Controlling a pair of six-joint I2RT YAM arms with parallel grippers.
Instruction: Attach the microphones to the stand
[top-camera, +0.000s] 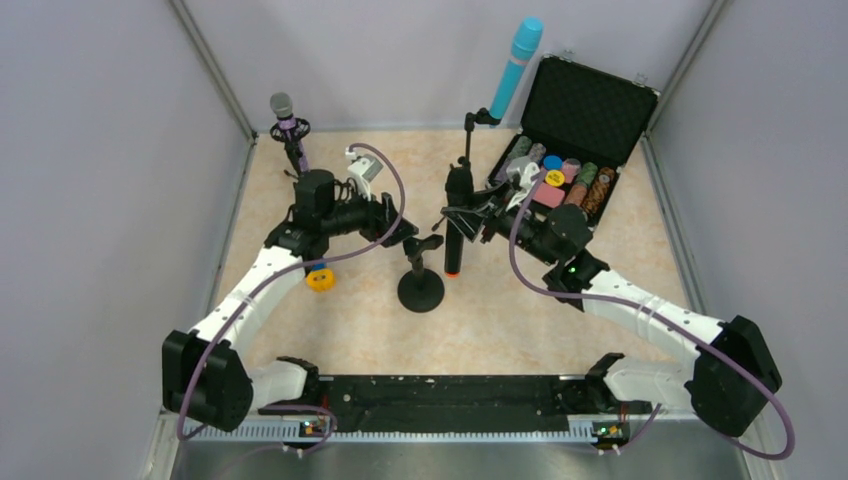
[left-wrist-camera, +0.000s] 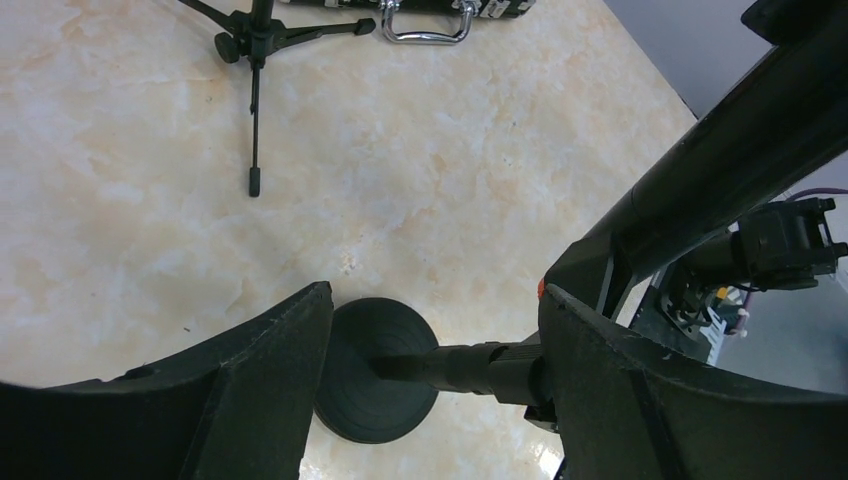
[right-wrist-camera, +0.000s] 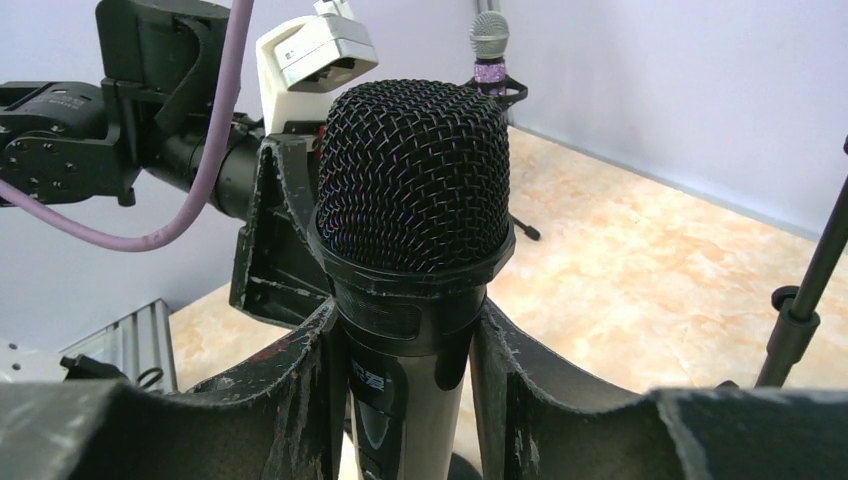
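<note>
Black microphone (right-wrist-camera: 415, 200), domed mesh head, gripped in right hand (right-wrist-camera: 400, 350), left hand (left-wrist-camera: 435, 295) wide by round-based stand (left-wrist-camera: 370, 400)

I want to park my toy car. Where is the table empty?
Bare table lies in front, between the round stand base and the black rail. More lies at the back, between the purple microphone and the blue microphone. Crowded: the middle around the black microphone, and the open case corner.
</note>
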